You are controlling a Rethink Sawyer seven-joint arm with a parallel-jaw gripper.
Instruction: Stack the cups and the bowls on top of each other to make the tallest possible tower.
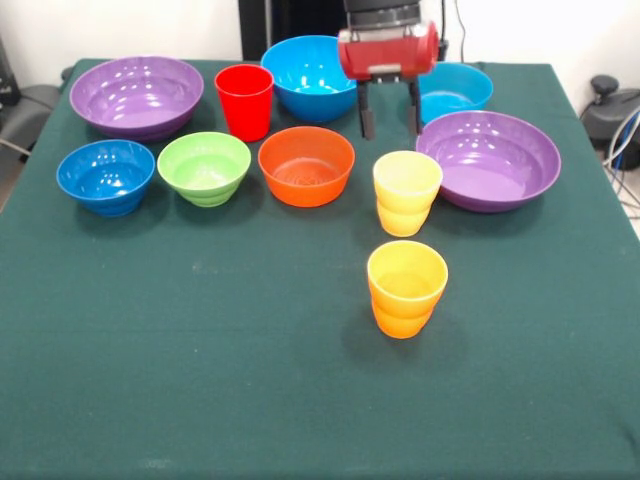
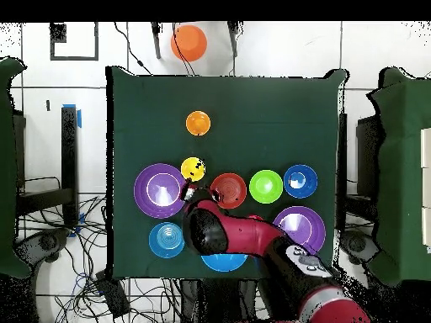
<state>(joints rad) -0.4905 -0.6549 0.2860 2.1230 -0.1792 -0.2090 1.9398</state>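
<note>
Nothing stacked yet: cups (image 1: 407, 288) and bowls (image 1: 306, 165) all separate on the table (image 1: 200, 400), spread across the upper half of the frame. Hand (image 1: 390, 125) open and empty at upper centre, just behind the yellow cup (image 1: 407, 192); whole tower left to build

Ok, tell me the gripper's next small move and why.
Probably lower the gripper a little forward onto the glossy yellow plastic cup. Its open fingers hang above the table between the orange plastic bowl and the wide purple plastic bowl, just behind that cup, and nothing is stacked yet.
</note>
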